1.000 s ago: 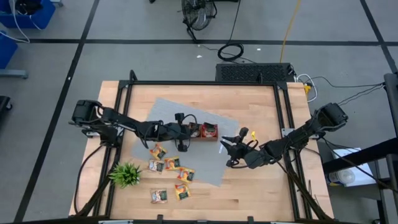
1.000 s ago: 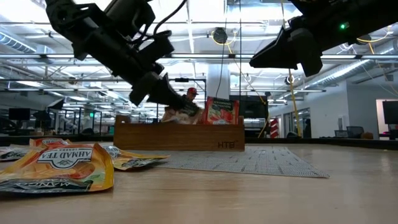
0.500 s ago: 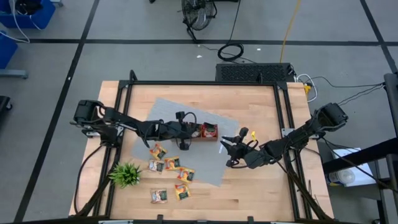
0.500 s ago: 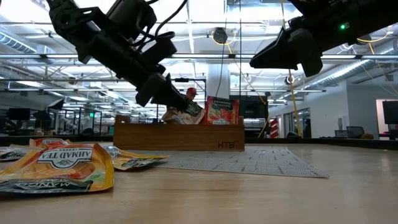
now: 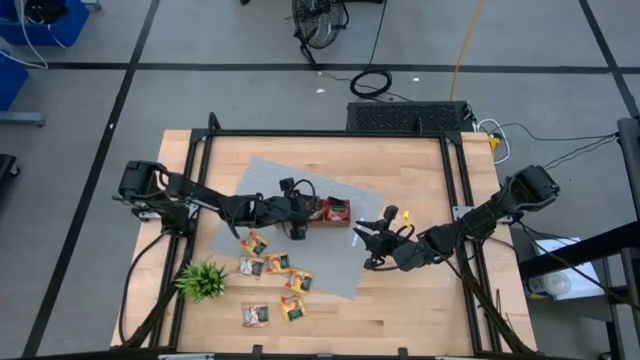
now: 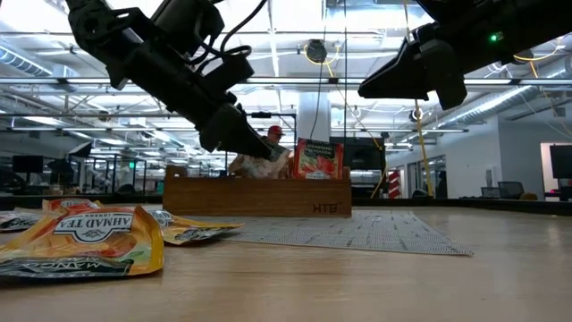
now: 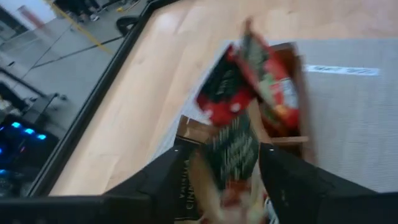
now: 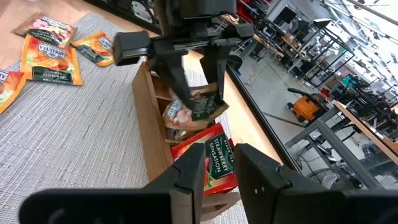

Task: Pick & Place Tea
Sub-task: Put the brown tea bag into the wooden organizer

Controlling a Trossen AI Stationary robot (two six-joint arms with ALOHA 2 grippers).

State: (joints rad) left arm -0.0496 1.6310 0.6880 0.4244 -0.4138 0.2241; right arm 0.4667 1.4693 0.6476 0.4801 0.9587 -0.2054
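The wooden surface (image 5: pixel 400 160) carries a grey mat (image 5: pixel 340 255) and a brown wooden tray (image 6: pixel 256 194). The left gripper (image 8: pixel 196 84) hangs over the tray's middle compartment, fingers spread, a dark green-and-pale tea sachet (image 8: pixel 200 107) between their tips, resting on sachets below. The right gripper (image 5: pixel 368 240) hovers beside the tray, nearly closed, empty. Loose sachets (image 5: pixel 272 265) lie near the left gripper.
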